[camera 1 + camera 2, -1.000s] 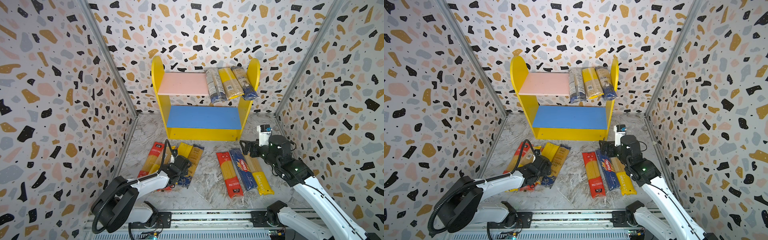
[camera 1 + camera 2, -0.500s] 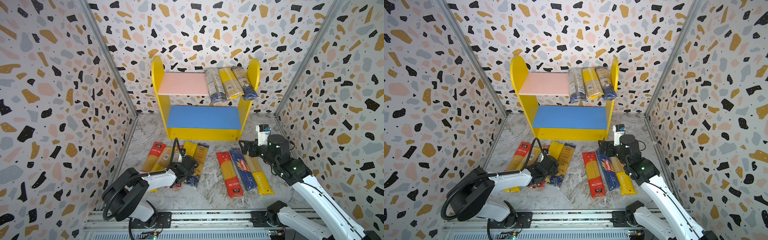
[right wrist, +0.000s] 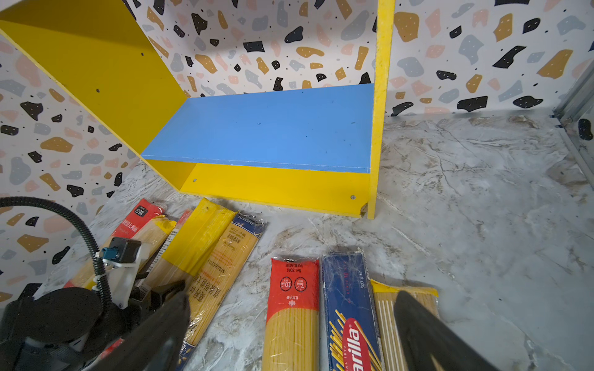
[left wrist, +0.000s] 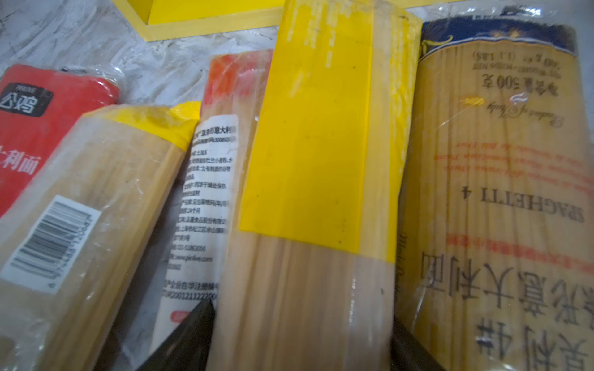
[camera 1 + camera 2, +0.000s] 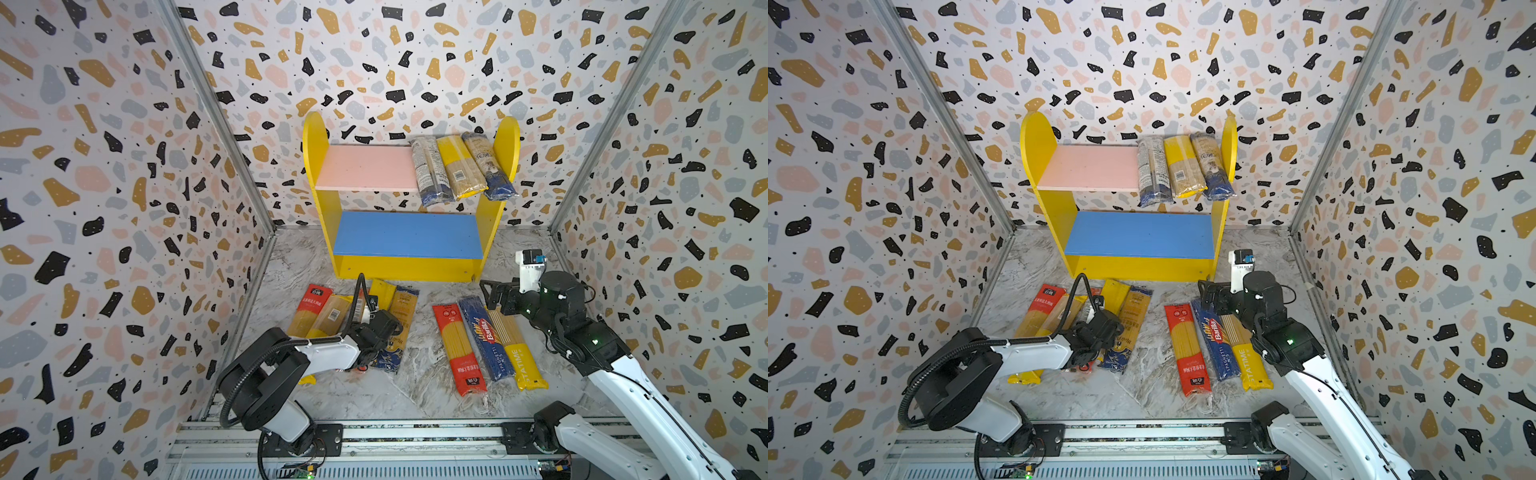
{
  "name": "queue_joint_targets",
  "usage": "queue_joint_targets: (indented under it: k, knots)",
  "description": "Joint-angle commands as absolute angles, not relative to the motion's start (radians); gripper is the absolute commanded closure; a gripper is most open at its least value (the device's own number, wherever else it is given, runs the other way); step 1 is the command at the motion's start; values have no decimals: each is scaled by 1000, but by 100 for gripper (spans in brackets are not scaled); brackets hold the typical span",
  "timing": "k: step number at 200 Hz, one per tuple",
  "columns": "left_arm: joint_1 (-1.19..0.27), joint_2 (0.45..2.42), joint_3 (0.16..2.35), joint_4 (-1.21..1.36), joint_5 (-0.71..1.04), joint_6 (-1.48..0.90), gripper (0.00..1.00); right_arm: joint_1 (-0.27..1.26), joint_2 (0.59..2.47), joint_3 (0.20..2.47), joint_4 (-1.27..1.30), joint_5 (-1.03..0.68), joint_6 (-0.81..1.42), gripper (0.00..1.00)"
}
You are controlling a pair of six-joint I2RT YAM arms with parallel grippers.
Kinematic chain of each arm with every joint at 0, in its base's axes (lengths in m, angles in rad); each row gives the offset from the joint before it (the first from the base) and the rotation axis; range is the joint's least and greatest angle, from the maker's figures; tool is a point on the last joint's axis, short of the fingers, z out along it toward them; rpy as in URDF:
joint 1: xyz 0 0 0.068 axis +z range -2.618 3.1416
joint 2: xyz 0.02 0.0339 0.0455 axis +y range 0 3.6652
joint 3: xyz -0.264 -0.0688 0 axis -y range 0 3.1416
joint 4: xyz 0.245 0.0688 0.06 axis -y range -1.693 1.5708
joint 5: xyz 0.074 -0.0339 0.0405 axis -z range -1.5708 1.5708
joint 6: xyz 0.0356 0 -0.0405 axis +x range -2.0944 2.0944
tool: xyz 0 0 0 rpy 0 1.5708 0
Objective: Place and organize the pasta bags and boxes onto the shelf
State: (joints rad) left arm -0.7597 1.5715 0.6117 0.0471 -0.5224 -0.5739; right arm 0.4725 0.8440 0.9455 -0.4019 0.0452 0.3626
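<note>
Left gripper straddles yellow-ended pack; shelf pink board holds three packs.

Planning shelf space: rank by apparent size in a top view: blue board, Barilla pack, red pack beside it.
1. blue board
2. Barilla pack and red pack: they look alike, so unranked.

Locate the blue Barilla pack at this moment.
In both top views the Barilla pack lies flat on the marble floor, right of centre before the shelf, between the red-ended pack and the yellow STATIME pack.
</note>
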Motion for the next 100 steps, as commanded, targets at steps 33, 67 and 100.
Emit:
queue_joint_targets:
  k: [33, 67, 100]
  knots:
    - [-772, 1587, 585, -43, -310, -607, 65, 471, 837, 961, -426, 52, 368, 1]
    - [-771, 1477, 631, -117, -337, -570, 83, 471, 839, 966, -417, 51, 368, 1]
    - [-770, 1381, 643, -137, -356, -543, 84, 471, 844, 975, -417, 50, 371, 1]
